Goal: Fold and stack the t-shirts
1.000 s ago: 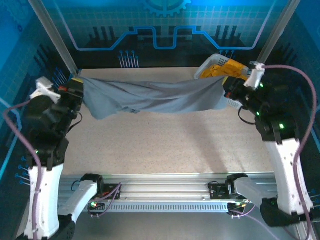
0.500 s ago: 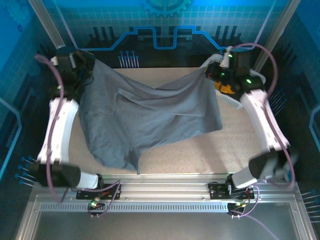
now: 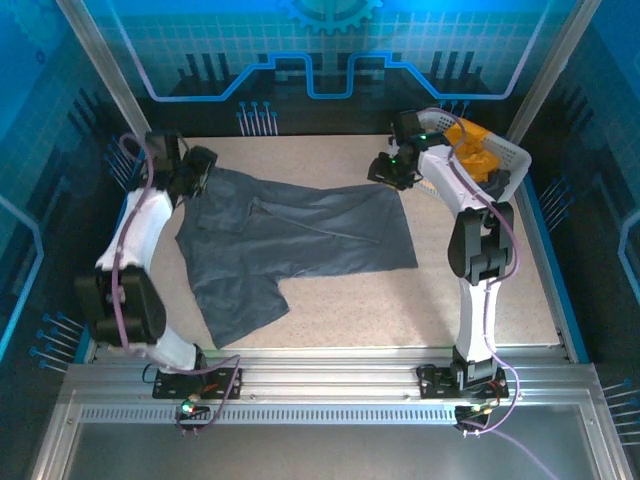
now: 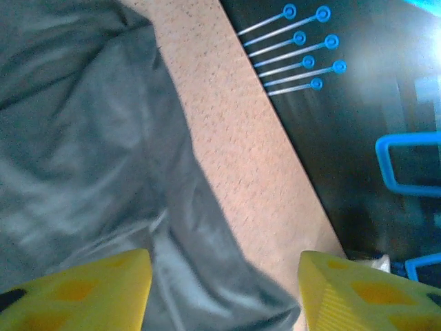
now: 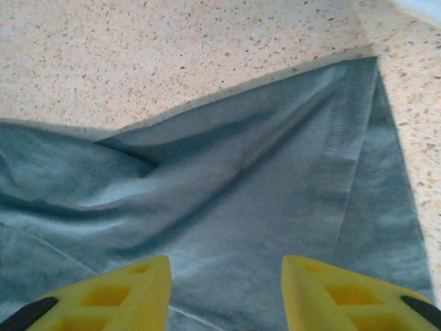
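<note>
on the table (image 3: 480,290), between my 2 claws, the grey t-shirt (image 3: 300,235) lies spread out and roughly flat, with creases running across its middle and 1 lobe trailing toward the near left edge. left claw (image 4: 224,276) sits over the far left corner of the cloth, yellow fingers (image 4: 83,289) parted, fabric lying loose under the gap, nothing pinched. right claw (image 5: 225,276) sits over the far right corner, by a stitched hem, fingers parted too, cloth flat on the table beneath, no grip. far right: white lattice basket (image 3: 512,165) with orange-yellow t-shirts (image 3: 468,133) bunched inside; cannot tell how many. my reading of progress: early. 1 shirt laid out for folding, 0 folds made, 0 shirts stacked. left to do: square up the grey shirt, fold it, set it as the base of the pile, then take each orange-yellow shirt from the basket, spread, fold, stack on top. wrinkles near the left side may need a tug first.
</note>
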